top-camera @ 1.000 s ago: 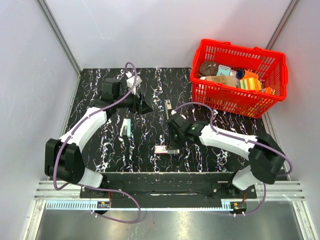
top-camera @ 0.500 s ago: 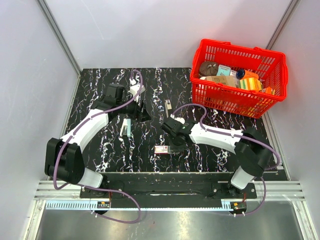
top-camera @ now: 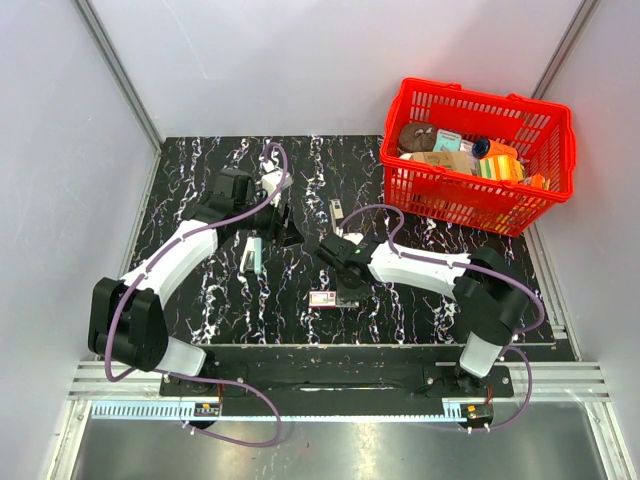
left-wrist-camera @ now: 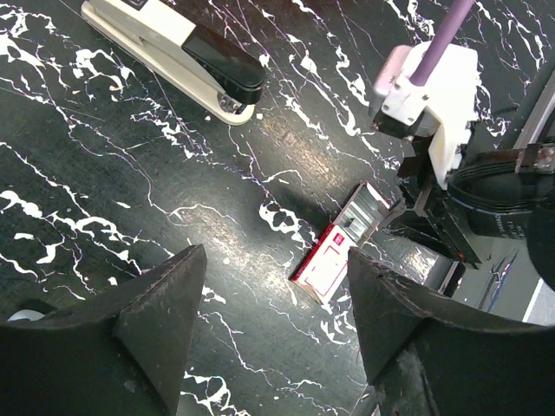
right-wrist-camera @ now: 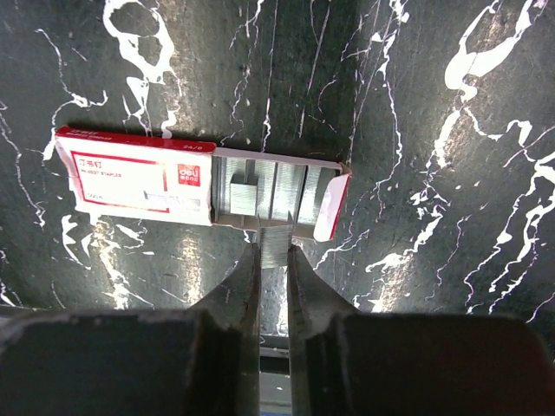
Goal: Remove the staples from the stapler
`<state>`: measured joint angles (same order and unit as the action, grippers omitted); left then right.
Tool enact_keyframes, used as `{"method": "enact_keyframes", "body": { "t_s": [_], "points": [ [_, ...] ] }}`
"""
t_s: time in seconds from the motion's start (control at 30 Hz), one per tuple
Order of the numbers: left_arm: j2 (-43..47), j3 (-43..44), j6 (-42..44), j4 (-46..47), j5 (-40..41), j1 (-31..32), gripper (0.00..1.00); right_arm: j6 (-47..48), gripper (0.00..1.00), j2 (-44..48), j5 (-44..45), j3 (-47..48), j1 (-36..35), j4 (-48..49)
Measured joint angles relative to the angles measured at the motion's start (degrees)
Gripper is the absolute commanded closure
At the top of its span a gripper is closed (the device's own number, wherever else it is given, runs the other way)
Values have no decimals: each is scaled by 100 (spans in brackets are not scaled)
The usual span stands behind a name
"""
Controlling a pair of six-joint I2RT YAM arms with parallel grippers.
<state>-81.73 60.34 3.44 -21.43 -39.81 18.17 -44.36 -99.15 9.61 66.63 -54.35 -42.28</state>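
Stapler (top-camera: 250,256) lies behind staple box (top-camera: 324,298), basket (top-camera: 470,208) behind right.

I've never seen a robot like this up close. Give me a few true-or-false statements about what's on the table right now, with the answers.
1. The right gripper pinches a strip of staples. True.
2. The staple box is closed. False: its tray is slid out, with staples showing.
3. The left gripper is clamped on the stapler. False: it is open and holds nothing, and the stapler lies apart from it on the table.
4. The red basket holds several items. True.
5. The stapler lies inside the basket. False: it lies on the table, near the left arm.
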Motion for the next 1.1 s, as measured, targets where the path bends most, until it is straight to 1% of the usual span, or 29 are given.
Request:
{"method": "enact_keyframes", "body": {
  "t_s": [0.27, 0.5, 0.73, 1.1],
  "points": [
    [57, -11, 2, 0, 0, 24, 30, 44, 87, -92, -4, -2, 2, 2],
    [111, -42, 2, 0, -2, 28, 30, 46, 84, -120, -22, -11, 2, 48],
    [179, -61, 4, 0, -2, 33, 30, 61, 83, -219, -57, -103, 26, 76],
    [186, -61, 2, 0, -2, 48, 31, 68, 75, -219, -120, -120, 37, 76]
  ]
}}
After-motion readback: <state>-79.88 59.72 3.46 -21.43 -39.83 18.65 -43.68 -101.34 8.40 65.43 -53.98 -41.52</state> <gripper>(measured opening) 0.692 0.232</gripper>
